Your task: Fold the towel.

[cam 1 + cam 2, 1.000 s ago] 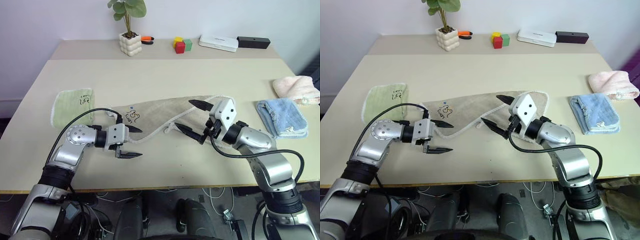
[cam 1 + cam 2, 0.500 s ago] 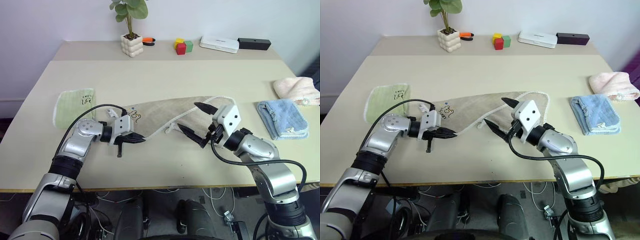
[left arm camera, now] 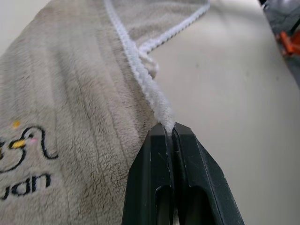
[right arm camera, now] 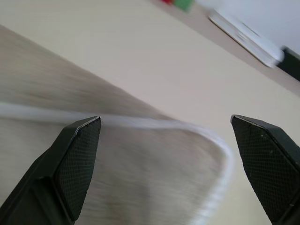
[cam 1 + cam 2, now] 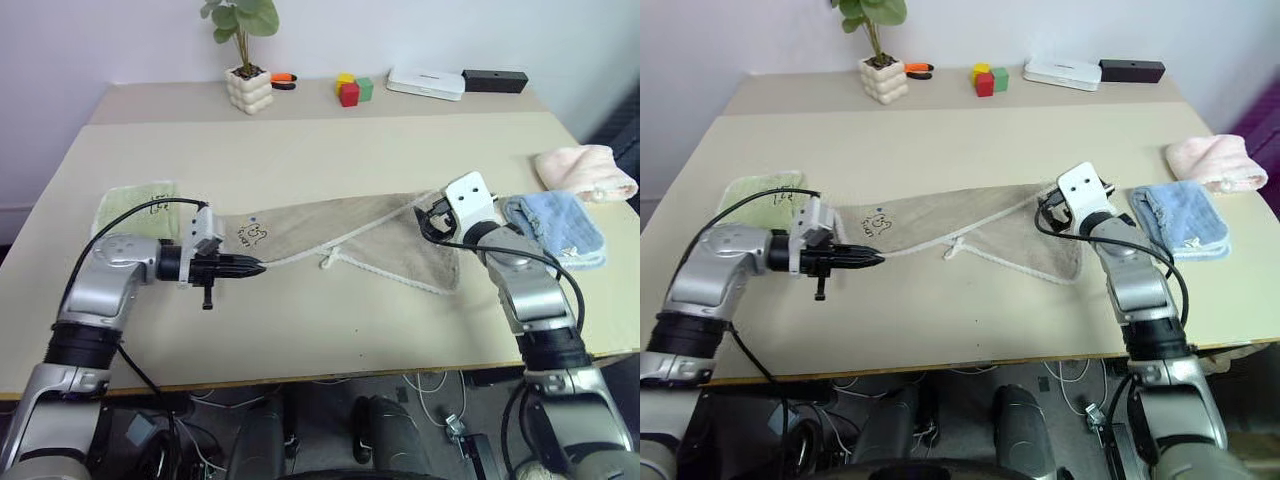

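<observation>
On the middle of the beige table (image 5: 330, 160) lies the tan towel (image 5: 340, 225), stretched out long from left to right, with its whitish stitched edge running along the near side and a small dark embroidered logo (image 5: 250, 235) near its left end. At this left end the left gripper (image 5: 250, 267) is clenched on the white edging of the towel; the left wrist view shows the two black fingers (image 3: 159, 187) pressed together with the trim caught between them. At the right end of the towel, the right gripper (image 4: 164, 136) hangs just over the rounded corner with its fingers spread wide, grasping nothing. Just beside that gripper lies a blue folded cloth (image 5: 560, 225), and further right a pink cloth (image 5: 585, 170). A light-green cloth (image 5: 130, 205) lies behind the left arm. At the far edge of the table stand a potted plant (image 5: 245, 60), coloured blocks (image 5: 350, 90), a white box (image 5: 425, 83) and a black box (image 5: 495, 80).
</observation>
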Controlling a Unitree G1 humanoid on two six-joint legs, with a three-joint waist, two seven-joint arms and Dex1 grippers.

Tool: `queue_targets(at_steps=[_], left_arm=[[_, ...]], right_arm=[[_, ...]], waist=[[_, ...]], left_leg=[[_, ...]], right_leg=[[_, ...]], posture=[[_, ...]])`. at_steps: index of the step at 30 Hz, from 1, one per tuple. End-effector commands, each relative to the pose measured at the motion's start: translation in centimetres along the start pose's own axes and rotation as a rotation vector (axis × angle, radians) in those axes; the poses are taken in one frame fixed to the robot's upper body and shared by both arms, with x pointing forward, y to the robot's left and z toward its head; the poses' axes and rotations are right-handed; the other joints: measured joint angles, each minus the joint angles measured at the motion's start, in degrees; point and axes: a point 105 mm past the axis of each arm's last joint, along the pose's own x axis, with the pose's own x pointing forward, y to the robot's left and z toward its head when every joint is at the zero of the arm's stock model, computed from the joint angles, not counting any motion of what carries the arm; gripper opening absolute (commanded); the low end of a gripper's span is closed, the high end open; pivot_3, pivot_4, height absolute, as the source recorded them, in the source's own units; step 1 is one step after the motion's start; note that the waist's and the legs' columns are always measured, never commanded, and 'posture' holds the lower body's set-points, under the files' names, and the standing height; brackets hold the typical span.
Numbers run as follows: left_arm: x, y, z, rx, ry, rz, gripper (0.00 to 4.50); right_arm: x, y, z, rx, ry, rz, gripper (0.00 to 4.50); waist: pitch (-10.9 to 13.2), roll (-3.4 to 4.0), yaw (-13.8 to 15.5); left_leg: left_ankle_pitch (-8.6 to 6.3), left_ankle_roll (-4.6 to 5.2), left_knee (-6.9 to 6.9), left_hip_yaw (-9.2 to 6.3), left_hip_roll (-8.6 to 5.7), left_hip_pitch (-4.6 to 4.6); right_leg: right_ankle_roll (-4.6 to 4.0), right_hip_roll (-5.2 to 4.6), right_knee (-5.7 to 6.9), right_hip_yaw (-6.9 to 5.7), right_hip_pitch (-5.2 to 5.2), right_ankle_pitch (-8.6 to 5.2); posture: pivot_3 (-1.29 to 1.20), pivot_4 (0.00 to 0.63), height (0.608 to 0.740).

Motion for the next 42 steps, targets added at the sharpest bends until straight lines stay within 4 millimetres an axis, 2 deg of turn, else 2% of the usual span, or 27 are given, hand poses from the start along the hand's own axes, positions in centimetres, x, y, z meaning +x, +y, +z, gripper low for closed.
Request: queue_targets(at_steps=[1, 5, 9, 12, 14, 17, 20, 24, 27, 34, 38, 42], left_arm=[[-1.7, -0.1, 0.7, 0.047, -0.012, 0.058, 0.02], [-2.6, -0.7, 0.4, 0.06, -0.013, 0.1, 0.02], [-2.7, -1.3, 0.1, 0.063, -0.023, 0.131, 0.02], [-2.5, -1.6, 0.2, 0.071, -0.038, 0.142, 0.02], [-2.5, -1.8, 0.1, 0.07, -0.042, 0.146, 0.02], [-2.6, -2.2, 0.0, 0.071, -0.042, 0.144, 0.02], [-2.4, -2.4, 0.0, 0.074, -0.044, 0.14, 0.02], [-2.2, -2.6, 0.0, 0.07, -0.053, 0.138, 0.02], [-2.1, -2.8, -0.1, 0.08, -0.048, 0.142, 0.0], [-2.2, -3.2, -0.1, 0.078, -0.052, 0.157, 0.0], [-2.2, -3.1, -0.2, 0.083, -0.049, 0.168, 0.0], [-2.5, -1.8, 0.0, 0.092, -0.071, 0.246, 0.0]], right_arm=[[0.8, -2.5, 0.7, -0.14, -0.006, -0.06, 4.5], [1.4, -3.2, -0.2, -0.406, 0.034, -0.024, 4.5], [1.8, -3.7, -0.3, -0.52, 0.035, -0.005, 4.5], [1.9, -3.2, -0.3, -0.598, 0.026, 0.054, 4.5], [1.8, -3.0, 0.0, -0.667, 0.003, 0.079, 4.5], [2.1, -2.5, 1.6, -0.826, -0.063, 0.08, 4.5], [2.7, -2.3, 2.1, -0.898, -0.073, 0.086, 4.5], [3.5, -1.9, 1.5, -0.938, -0.032, 0.128, 4.5], [3.8, -1.2, 0.4, -1.008, 0.006, 0.198, 3.67], [4.1, -1.6, -0.5, -1.009, 0.053, 0.208, 0.03], [4.1, -2.0, -0.1, -1.002, 0.042, 0.19, 0.03], [3.1, -2.8, -0.2, -1.036, 0.032, 0.211, 0.03]], waist=[[0.0, 0.0, -0.05], [0.02, 0.04, 0.05], [0.02, 0.04, -0.03], [0.03, 0.05, -0.03], [0.03, 0.05, 0.0], [0.03, 0.05, -0.12], [0.04, 0.06, -0.23], [0.03, 0.06, -0.09], [0.04, 0.06, -0.07], [0.05, 0.08, -0.29], [0.05, 0.1, -0.55], [0.07, 0.12, -0.47]], left_leg=[[0.0, 0.0, -0.01, 0.01, 0.0, 0.0], [0.01, -0.03, -0.05, 0.1, 0.02, 0.0], [0.03, -0.06, -0.05, 0.15, 0.02, 0.0], [0.05, -0.09, -0.05, 0.28, 0.02, 0.0], [0.05, -0.09, -0.05, 0.41, 0.03, 0.0], [0.05, -0.1, -0.06, 0.5, 0.05, 0.03], [0.05, -0.11, -0.07, 0.64, 0.08, 0.04], [0.05, -0.12, -0.08, 0.67, 0.08, 0.04], [0.05, -0.12, -0.08, 0.7, 0.08, 0.04], [0.06, -0.13, -0.08, 0.74, 0.08, 0.05], [0.06, -0.13, -0.1, 0.74, 0.08, 0.05], [0.06, -0.13, -0.1, 0.74, 0.08, 0.05]], right_leg=[[0.0, 0.0, 0.0, 0.0, -0.01, 0.0], [0.0, -0.01, -0.01, 0.07, -0.07, -0.02], [0.01, -0.02, -0.02, 0.1, -0.07, -0.01], [0.01, -0.02, -0.02, 0.13, -0.09, -0.01], [0.01, -0.02, -0.02, 0.15, -0.1, -0.01], [0.02, -0.02, -0.01, 0.19, -0.12, -0.01], [0.01, -0.01, 0.0, 0.26, -0.22, -0.01], [0.01, -0.01, 0.0, 0.28, -0.22, -0.01], [0.01, -0.01, 0.0, 0.29, -0.22, -0.01], [0.01, -0.01, 0.01, 0.32, -0.23, -0.01], [0.02, -0.01, 0.01, 0.32, -0.24, -0.01], [0.02, -0.02, 0.01, 0.33, -0.23, -0.01]], posture=[[0.0, 0.15, 0.74], [0.0, 0.15, 0.74], [0.0, 0.15, 0.74], [0.0, 0.15, 0.74], [0.0, 0.15, 0.74], [0.0, 0.15, 0.74], [0.0, 0.15, 0.74], [0.0, 0.15, 0.74], [0.0, 0.15, 0.74], [0.0, 0.15, 0.74], [0.0, 0.15, 0.74], [0.0, 0.15, 0.74]])
